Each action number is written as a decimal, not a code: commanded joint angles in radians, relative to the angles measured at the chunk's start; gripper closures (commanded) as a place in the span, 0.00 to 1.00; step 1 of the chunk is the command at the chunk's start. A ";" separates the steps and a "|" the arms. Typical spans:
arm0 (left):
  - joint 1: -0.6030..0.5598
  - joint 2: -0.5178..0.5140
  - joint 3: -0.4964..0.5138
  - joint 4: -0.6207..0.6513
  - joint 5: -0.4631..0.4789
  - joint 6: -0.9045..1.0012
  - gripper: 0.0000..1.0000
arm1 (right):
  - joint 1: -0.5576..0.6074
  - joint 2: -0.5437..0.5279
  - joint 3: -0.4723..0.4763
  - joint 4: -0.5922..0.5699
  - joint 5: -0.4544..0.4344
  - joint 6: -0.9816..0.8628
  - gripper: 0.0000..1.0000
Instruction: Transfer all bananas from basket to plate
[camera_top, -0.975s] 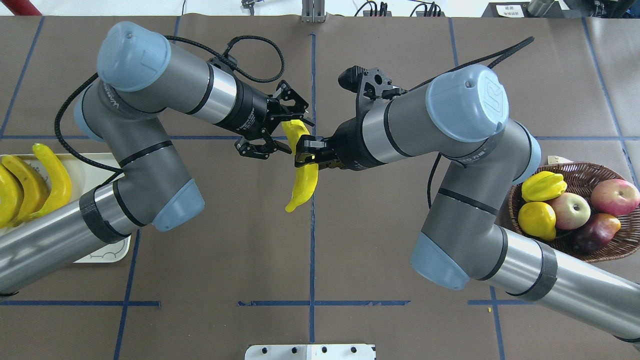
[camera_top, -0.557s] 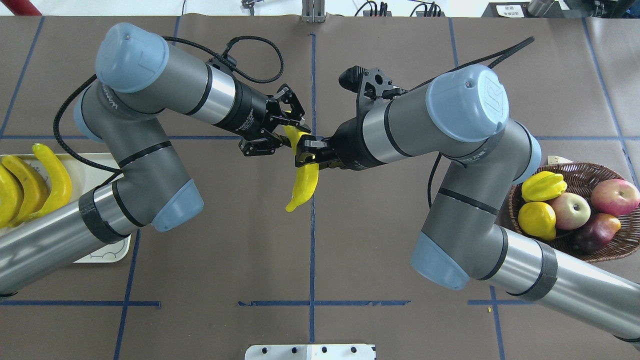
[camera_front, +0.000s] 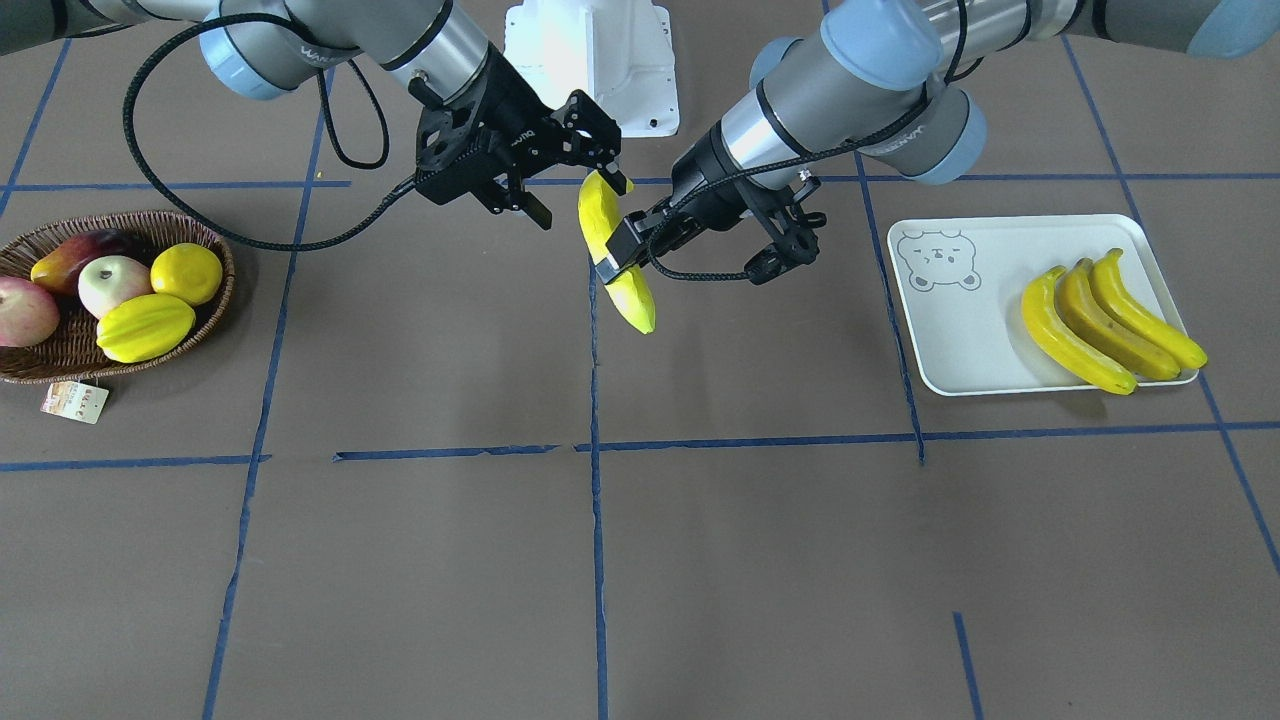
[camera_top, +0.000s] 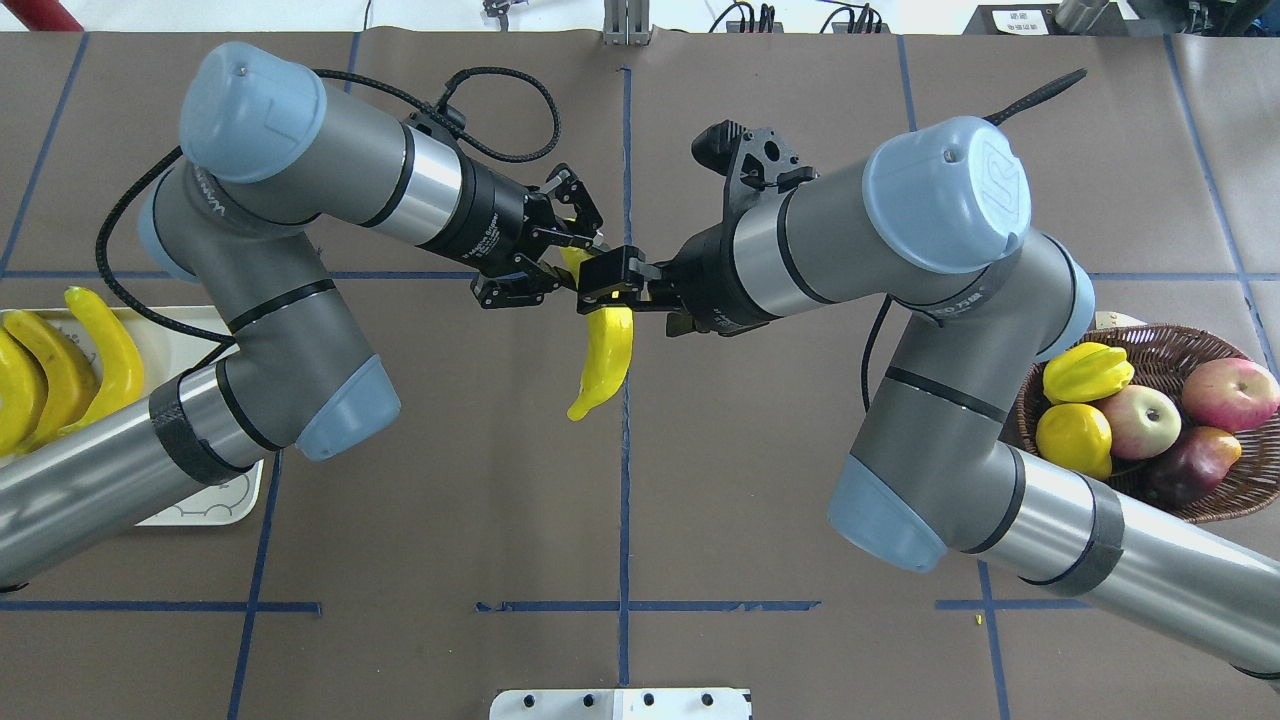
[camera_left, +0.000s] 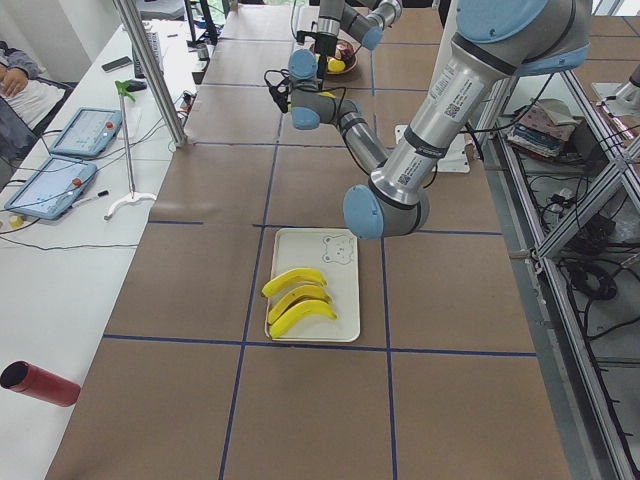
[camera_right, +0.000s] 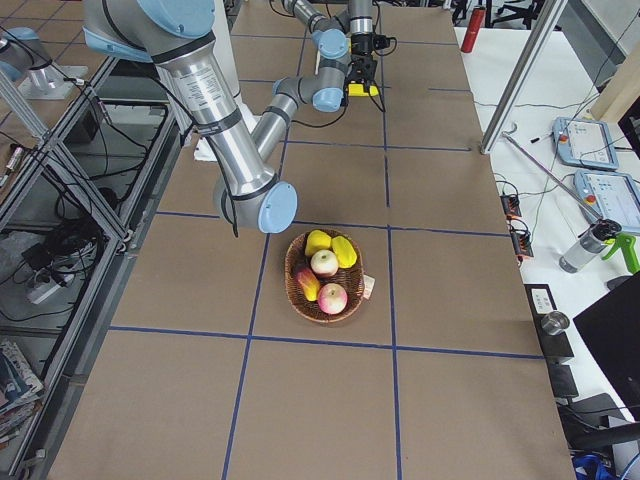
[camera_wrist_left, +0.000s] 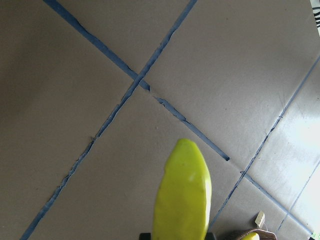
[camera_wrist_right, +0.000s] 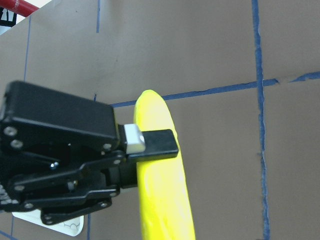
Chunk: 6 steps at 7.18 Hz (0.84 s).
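A yellow banana (camera_front: 635, 300) hangs in the air over the table's middle and also shows in the overhead view (camera_top: 605, 355). My left gripper (camera_front: 622, 245) is shut on its middle. In the right wrist view one left finger (camera_wrist_right: 155, 142) crosses the banana (camera_wrist_right: 162, 200). My right gripper (camera_front: 582, 200) is open, with its jaws apart beside the banana's upper end. Three bananas (camera_front: 1090, 320) lie side by side on the pale plate (camera_front: 960, 340) at my left. The wicker basket (camera_front: 228, 275) at my right holds no banana that I can see.
The basket (camera_top: 1250, 480) holds a starfruit (camera_top: 1088, 372), a lemon (camera_top: 1073, 440), two apples and a dark red fruit. A paper tag (camera_front: 75, 402) lies beside it. Blue tape lines cross the brown table.
My left gripper closed on the banana. My right gripper, which had been shut on it, let go and shifted toward the banana's upper end. The banana moved slightly to my left.
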<state>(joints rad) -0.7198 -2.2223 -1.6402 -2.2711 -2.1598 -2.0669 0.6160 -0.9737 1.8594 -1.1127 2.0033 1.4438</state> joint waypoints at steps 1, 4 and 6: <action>-0.041 0.080 -0.007 0.008 -0.002 0.005 1.00 | 0.037 0.000 0.026 -0.178 0.006 -0.005 0.00; -0.160 0.207 -0.013 0.059 0.003 0.022 1.00 | 0.105 -0.016 0.059 -0.518 0.011 -0.171 0.00; -0.196 0.318 -0.056 0.233 0.005 0.179 1.00 | 0.168 -0.019 0.098 -0.739 0.011 -0.389 0.00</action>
<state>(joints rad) -0.8946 -1.9745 -1.6697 -2.1311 -2.1569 -1.9777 0.7457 -0.9912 1.9379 -1.7216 2.0140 1.1815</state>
